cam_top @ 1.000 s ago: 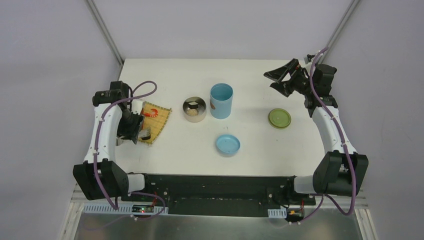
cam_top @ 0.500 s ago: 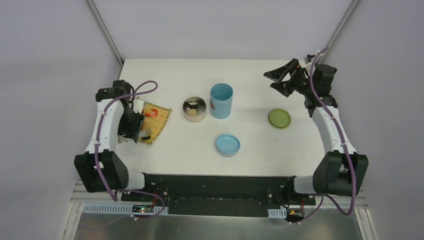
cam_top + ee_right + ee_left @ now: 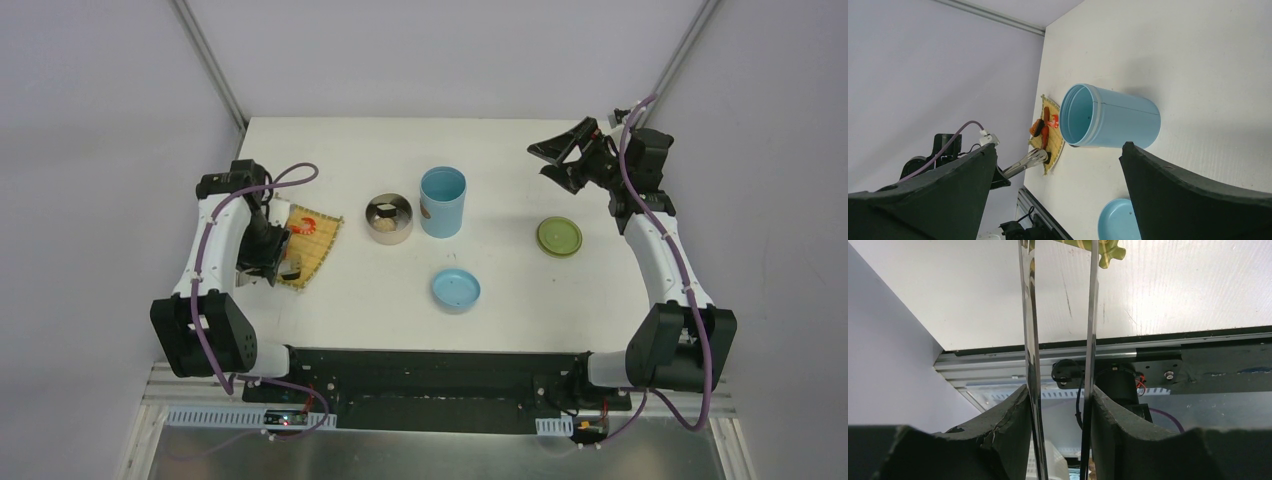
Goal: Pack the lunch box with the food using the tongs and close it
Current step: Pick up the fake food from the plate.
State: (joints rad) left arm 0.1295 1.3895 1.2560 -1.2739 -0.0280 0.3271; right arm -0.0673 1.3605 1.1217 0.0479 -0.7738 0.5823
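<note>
My left gripper [image 3: 264,250] is shut on the silver tongs [image 3: 1031,315], one pad on each arm, at the near left of the yellow mat [image 3: 312,240]. The tongs' tips [image 3: 1040,156] reach a small dark-and-white food piece [image 3: 291,268] at the mat's near corner. An orange-red shrimp [image 3: 308,224] and brown bits [image 3: 1038,127] lie farther along the mat. The steel bowl [image 3: 388,218] holds a dark-and-white piece. The light-blue cylinder [image 3: 443,200] stands open beside it. My right gripper [image 3: 562,156] hangs open and empty at the far right.
The blue lid [image 3: 456,290] lies upside down near the front centre. The olive-green lid [image 3: 559,236] lies at the right, below my right gripper. The mat's corner [image 3: 1104,251] shows past the tongs, with the table's front edge and the black rail [image 3: 1198,365] below.
The left arm's upper joints have shifted slightly toward the back right, and the tongs' tips have settled at the mat's near corner. The right arm has not moved.
</note>
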